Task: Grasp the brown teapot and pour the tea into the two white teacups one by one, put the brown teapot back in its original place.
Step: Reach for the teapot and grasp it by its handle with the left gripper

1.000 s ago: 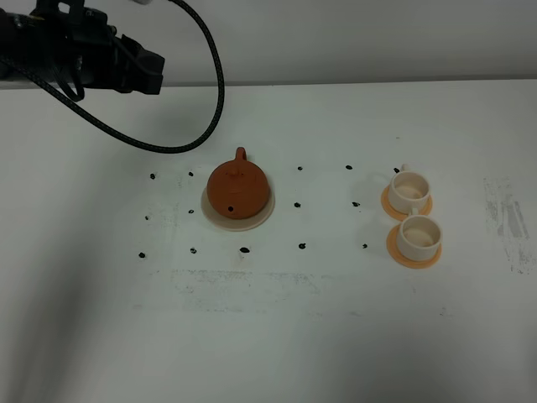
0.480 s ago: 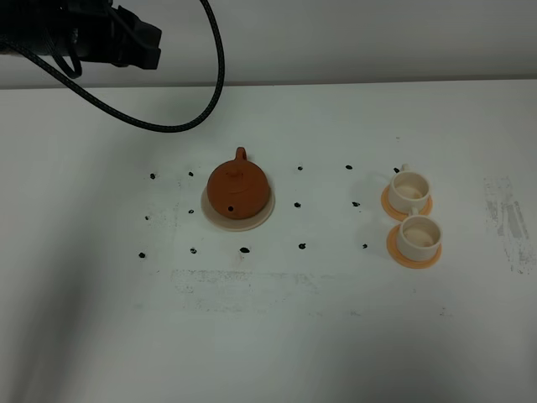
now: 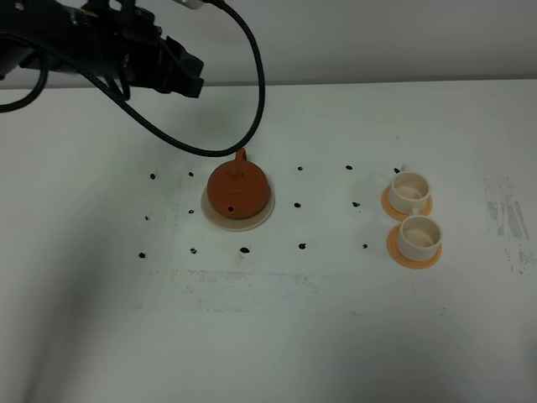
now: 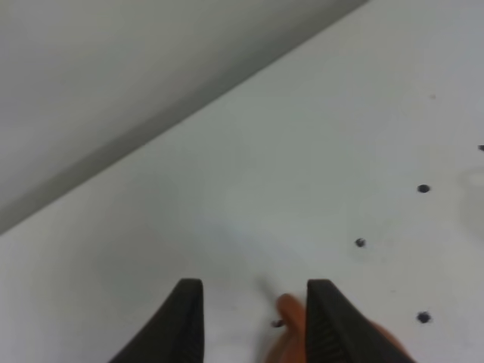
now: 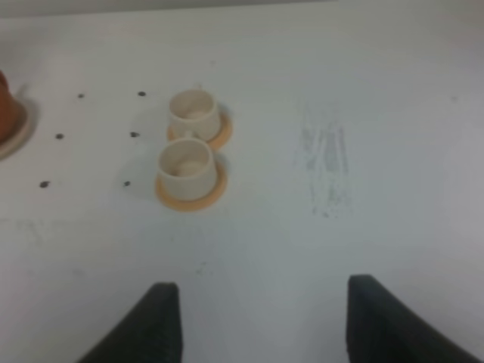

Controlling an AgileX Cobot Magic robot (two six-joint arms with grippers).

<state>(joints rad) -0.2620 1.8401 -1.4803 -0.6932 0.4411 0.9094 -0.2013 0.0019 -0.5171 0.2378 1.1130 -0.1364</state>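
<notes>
White table [image 3: 336,353], black dots [image 3: 300,247] around brown teapot [image 3: 238,189]; left end effector [image 4: 255,287] and right end effector [image 5: 262,286] gape empty.

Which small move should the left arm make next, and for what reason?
Probably lower the left gripper toward the loop handle of the brown teapot. Its jaws stand open and empty, the teapot sits on its saucer, and the wrist view shows the handle still well below and not yet gripped.

matte black arm [image 3: 126,50] with a looping braided black cable [image 3: 261,88] and tapered dark fingers [image 4: 185,321]
</notes>
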